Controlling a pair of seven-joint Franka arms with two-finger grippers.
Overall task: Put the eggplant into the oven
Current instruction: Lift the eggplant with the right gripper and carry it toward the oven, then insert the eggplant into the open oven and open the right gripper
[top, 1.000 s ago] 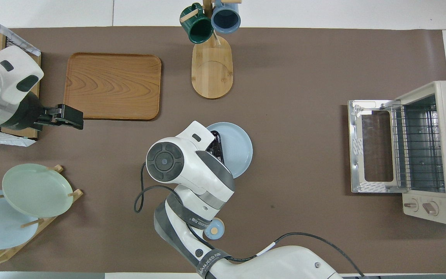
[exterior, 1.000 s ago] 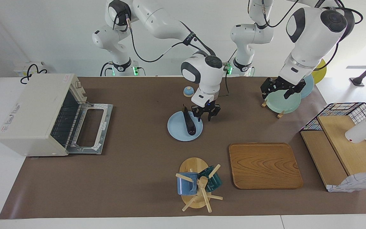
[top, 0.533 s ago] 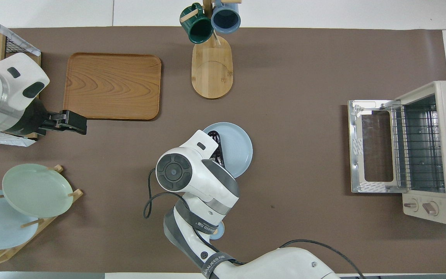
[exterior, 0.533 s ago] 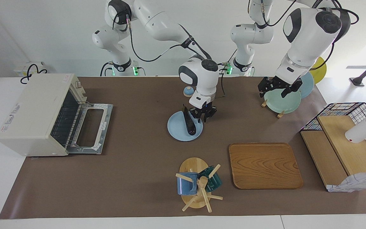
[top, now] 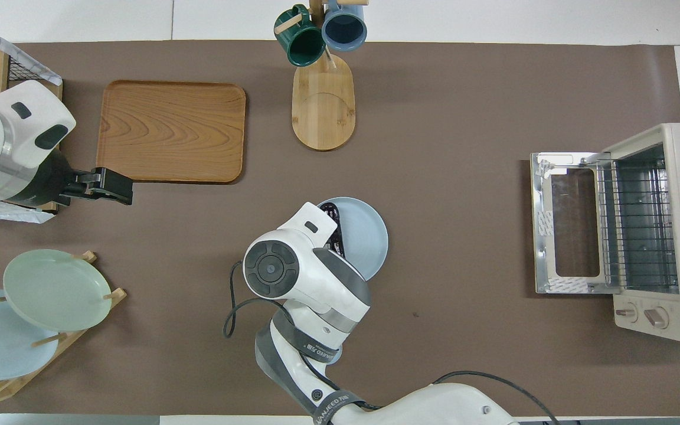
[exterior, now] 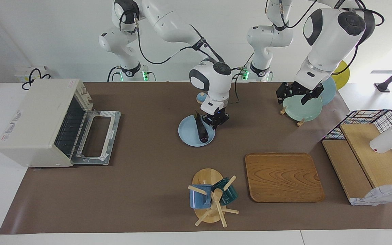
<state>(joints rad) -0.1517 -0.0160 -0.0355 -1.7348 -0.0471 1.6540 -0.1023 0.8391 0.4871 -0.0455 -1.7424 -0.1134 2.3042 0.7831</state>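
The eggplant (exterior: pixel 201 128) lies on a pale blue plate (exterior: pixel 186 134) near the middle of the table, its long axis running toward and away from the robots, the stem end nearer to them. The right gripper (exterior: pixel 215 120) is low at the plate's rim, beside the eggplant at its stem half; whether its fingers are parted or closed, or touch the eggplant at all, cannot be told, and in the overhead view the wrist covers most of the eggplant (top: pixel 335 233). The left gripper (exterior: pixel 296 94) waits above the rack of plates (exterior: pixel 303 109) at the left arm's end of the table; its fingers are fully open. The oven (exterior: pixel 36 122) stands at the right arm's end, door folded down flat, wire rack (top: pixel 635 227) exposed. Judged from its look, the eggplant is light, fairly firm and glossy, so likely slippery and inclined to roll or pivot in a two-finger hold. A grasp across its width close to mid-length should balance it best; a hold near the thin stem end risks the free end drooping. The plate may slide if the fingers press its rim.
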